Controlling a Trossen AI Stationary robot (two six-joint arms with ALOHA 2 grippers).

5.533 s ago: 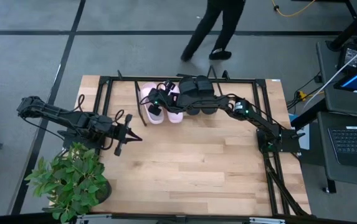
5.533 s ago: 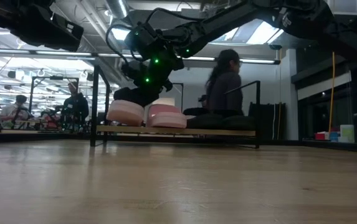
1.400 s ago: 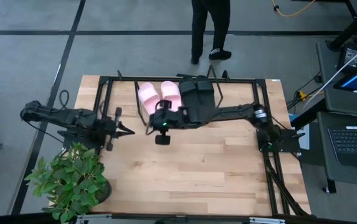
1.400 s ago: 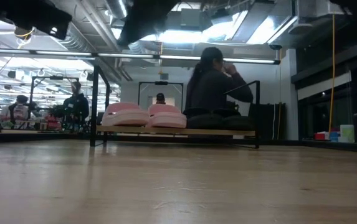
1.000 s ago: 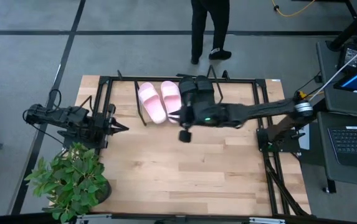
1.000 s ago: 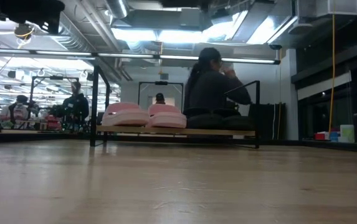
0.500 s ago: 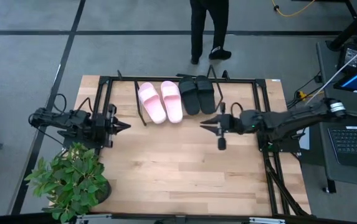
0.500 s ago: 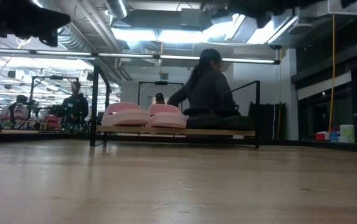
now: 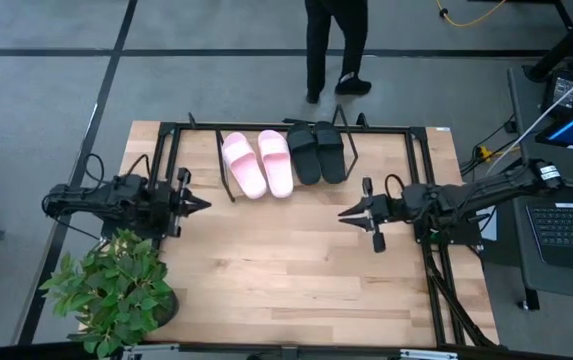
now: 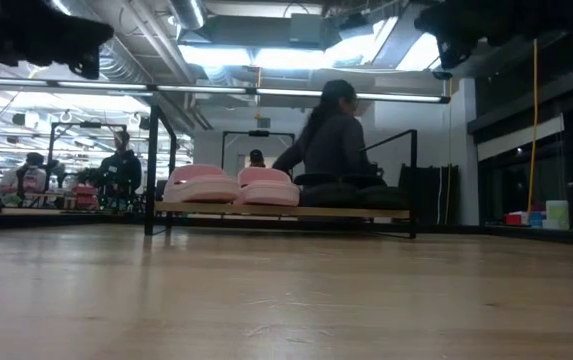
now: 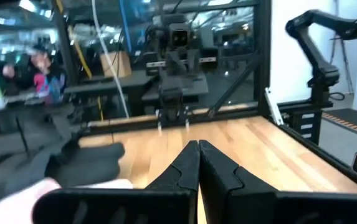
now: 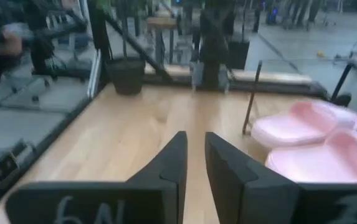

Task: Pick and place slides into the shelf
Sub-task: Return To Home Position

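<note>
While the left arm is held well above the table's [image 9: 296, 290] left edge, the left gripper [image 9: 198, 204] points toward the middle, its fingers [image 11: 178, 177] pressed together with nothing between them; from the right side the right gripper [image 9: 344, 213] faces it, fingertips [image 12: 175, 155] a little apart so that a thin strip of wood shows in the gap, and it grips nothing either; the two grippers are well apart and neither touches a slide. Beyond them, at the far edge, the shelf [image 10: 366, 211] stands within the black frame [image 9: 266, 127] and carries all four slides in one row; from the left come the outer pink slide [image 9: 245, 165], the inner pink slide [image 9: 276, 162], the inner black slide [image 9: 306, 158] and the outer black slide [image 9: 330, 155], each just beside its neighbour; the low view shows them resting on the board. A potted plant [image 9: 116, 290] sits at the near left corner, close to the left arm; a person [image 9: 336, 40] stands on the floor past the far edge, behind the shelf.
</note>
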